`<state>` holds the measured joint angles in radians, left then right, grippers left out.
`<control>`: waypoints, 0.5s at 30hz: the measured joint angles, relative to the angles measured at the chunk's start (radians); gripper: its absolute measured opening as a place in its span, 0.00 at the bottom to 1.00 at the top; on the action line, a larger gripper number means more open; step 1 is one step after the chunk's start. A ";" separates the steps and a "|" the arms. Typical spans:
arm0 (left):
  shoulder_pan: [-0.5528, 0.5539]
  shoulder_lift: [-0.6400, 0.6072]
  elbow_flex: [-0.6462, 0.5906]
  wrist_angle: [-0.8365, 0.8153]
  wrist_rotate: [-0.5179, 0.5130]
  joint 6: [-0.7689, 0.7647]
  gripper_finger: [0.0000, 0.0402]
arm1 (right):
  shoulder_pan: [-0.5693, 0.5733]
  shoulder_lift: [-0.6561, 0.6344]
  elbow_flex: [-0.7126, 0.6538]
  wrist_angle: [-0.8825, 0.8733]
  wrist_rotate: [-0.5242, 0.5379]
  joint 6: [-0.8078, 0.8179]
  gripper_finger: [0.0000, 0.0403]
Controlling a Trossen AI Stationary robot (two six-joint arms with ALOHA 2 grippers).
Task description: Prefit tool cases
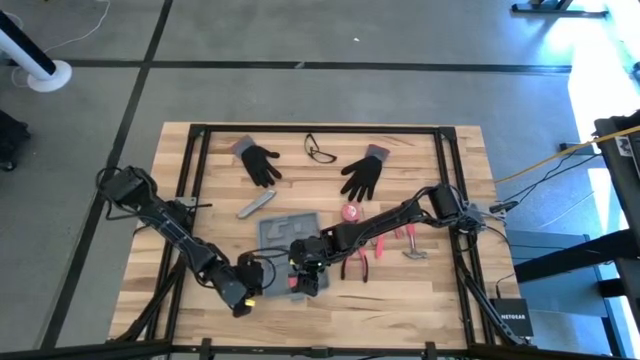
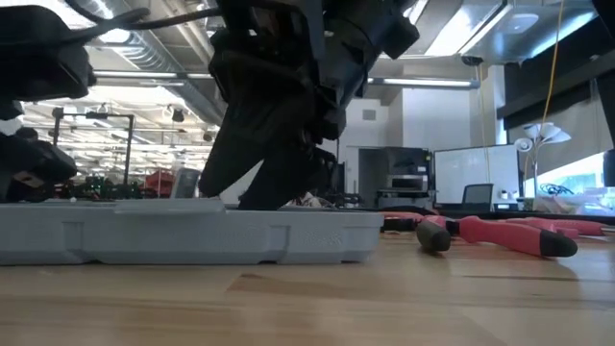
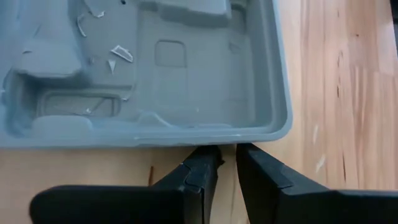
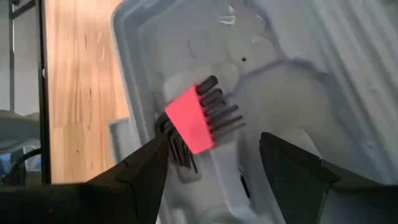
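The blue-grey tool case (image 1: 283, 236) lies open and flat on the wooden table, its moulded recesses facing up; the low view shows its side wall (image 2: 192, 238). A set of dark hex keys in a red holder (image 4: 199, 121) lies in one of the recesses. My right gripper (image 4: 214, 158) hangs over the case, open wide, with one finger on either side of the hex key set. My left gripper (image 3: 227, 163) is at the case's near left rim (image 3: 186, 138). Its fingers are a narrow gap apart with only bare wood between them. My left gripper has its fingertips (image 3: 208, 155) right at the outer edge of the case's rim (image 3: 217, 142), slanting down from the near left. I cannot tell whether they touch the rim. Nothing is between the fingers.
Red-handled pliers (image 1: 360, 264) and another tool (image 1: 412, 250) lie right of the case, and the low view shows the pliers (image 2: 500, 235) too. Behind the case are a pink round thing (image 1: 351, 213), a slim grey bar (image 1: 255, 205), two black gloves (image 1: 262, 162) (image 1: 364, 175) and glasses (image 1: 320, 150).
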<state>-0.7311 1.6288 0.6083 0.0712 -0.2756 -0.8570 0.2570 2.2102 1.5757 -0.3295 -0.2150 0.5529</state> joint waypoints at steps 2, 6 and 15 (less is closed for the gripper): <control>0.011 0.000 0.000 0.001 0.002 -0.007 0.15 | 0.006 0.002 -0.001 0.013 0.013 -0.001 0.61; 0.023 0.001 0.000 0.000 -0.003 -0.007 0.15 | 0.006 0.001 0.000 0.045 0.020 -0.004 0.61; 0.034 0.001 0.000 -0.004 -0.015 -0.018 0.15 | 0.028 0.001 0.000 0.031 0.077 -0.012 0.49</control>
<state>-0.6971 1.6299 0.6079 0.0672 -0.2901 -0.8750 0.2848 2.2112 1.5761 -0.2982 -0.1382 0.5409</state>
